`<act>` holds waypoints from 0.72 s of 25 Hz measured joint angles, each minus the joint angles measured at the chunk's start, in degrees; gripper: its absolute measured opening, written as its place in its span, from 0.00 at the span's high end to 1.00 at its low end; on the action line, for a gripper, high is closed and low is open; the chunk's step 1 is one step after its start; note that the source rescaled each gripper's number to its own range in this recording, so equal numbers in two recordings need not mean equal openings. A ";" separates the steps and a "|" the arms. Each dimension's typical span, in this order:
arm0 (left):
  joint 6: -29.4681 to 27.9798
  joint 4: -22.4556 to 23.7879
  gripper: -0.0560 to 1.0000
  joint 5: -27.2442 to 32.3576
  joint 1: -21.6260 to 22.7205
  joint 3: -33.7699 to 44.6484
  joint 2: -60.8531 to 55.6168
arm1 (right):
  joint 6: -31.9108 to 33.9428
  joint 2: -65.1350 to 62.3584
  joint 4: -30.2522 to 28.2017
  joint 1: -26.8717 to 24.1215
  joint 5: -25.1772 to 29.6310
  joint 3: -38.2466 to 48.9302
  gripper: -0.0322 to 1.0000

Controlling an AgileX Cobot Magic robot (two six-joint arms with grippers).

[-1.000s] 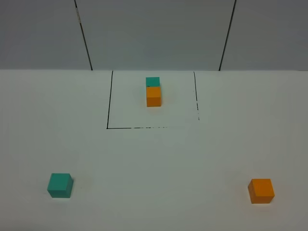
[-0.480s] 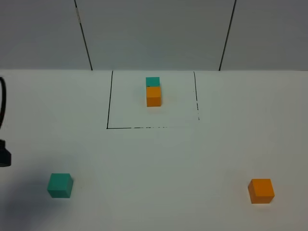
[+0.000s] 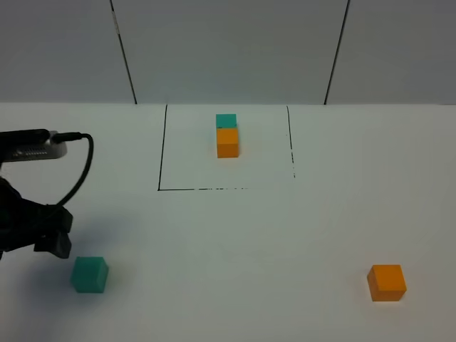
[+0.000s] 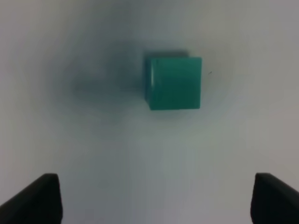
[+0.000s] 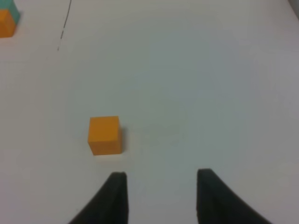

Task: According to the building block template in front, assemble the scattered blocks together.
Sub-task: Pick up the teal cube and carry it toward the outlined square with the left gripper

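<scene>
Black left arm [image 3: 20,221] + left claw [image 4: 159,192]; grey cam box [image 3: 34,148], looped black cable [image 3: 87,164].

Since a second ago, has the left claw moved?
Yes. The left claw came in from the left edge of the overhead view and now sits just left of the loose teal cube, which has stayed put.

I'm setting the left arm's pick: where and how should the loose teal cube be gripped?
I'd take the loose teal cube by two opposite side faces, coming straight down from above. It lies flat and alone, every side free, and in the wrist view its faces line up squarely with the open left claw.
</scene>
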 joint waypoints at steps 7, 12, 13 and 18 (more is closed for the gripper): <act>-2.61 2.61 0.17 -4.84 -4.14 0.00 5.53 | 0.00 0.00 0.00 0.00 0.00 0.00 0.97; -6.58 2.61 0.17 -7.20 -4.83 0.00 9.01 | 0.00 0.00 0.00 0.00 0.00 0.00 0.97; -6.97 2.68 0.17 -7.38 -4.83 0.00 9.84 | 0.00 0.00 0.00 0.00 0.00 0.00 0.97; -7.30 3.08 0.17 -8.39 -4.83 0.00 13.89 | 0.00 0.00 0.00 0.00 0.00 0.00 0.97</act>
